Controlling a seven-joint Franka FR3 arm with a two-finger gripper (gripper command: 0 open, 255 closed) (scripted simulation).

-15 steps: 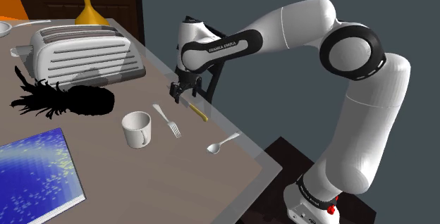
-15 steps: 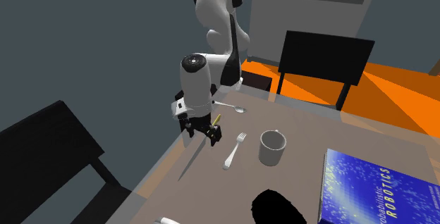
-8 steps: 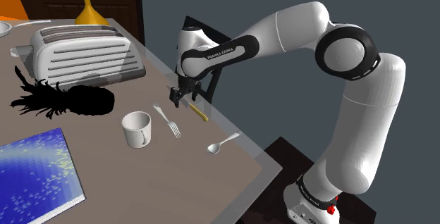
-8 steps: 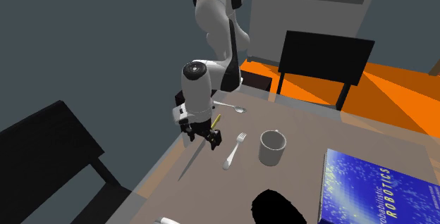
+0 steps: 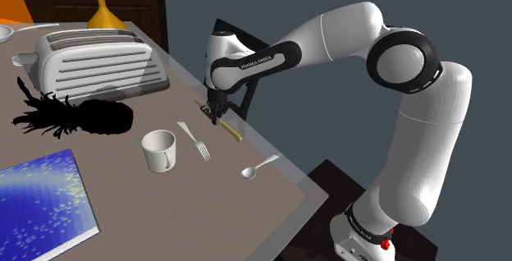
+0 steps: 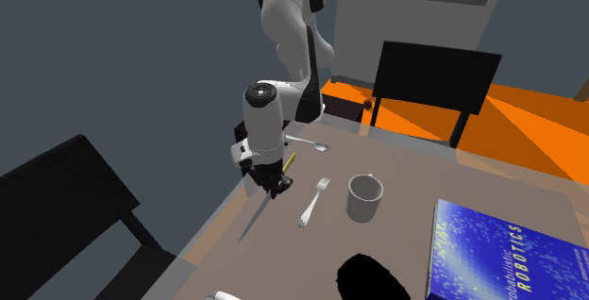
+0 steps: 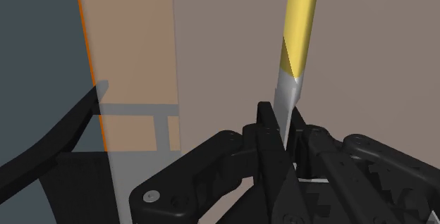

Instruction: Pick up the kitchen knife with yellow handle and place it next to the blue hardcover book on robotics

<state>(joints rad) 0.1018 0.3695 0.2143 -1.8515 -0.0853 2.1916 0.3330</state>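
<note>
- Wrist view: my gripper (image 7: 283, 122) clamps the knife (image 7: 295, 53) where blade meets yellow handle.
- Blade's remainder hidden behind my fingers (image 7: 266, 134), near the table (image 7: 233, 46) edge.

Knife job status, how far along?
Done: gripper is shut on the knife, at the blade beside the yellow handle. In hand: the lift; the knife lies on the table. Left: carry it past the fork and mug, set it beside the blue book.

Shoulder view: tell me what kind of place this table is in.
Most likely a home kitchen or dining area. A toaster, a mug, and a fork, spoon and knife sit on the table, with a dark chair beside it.
</note>
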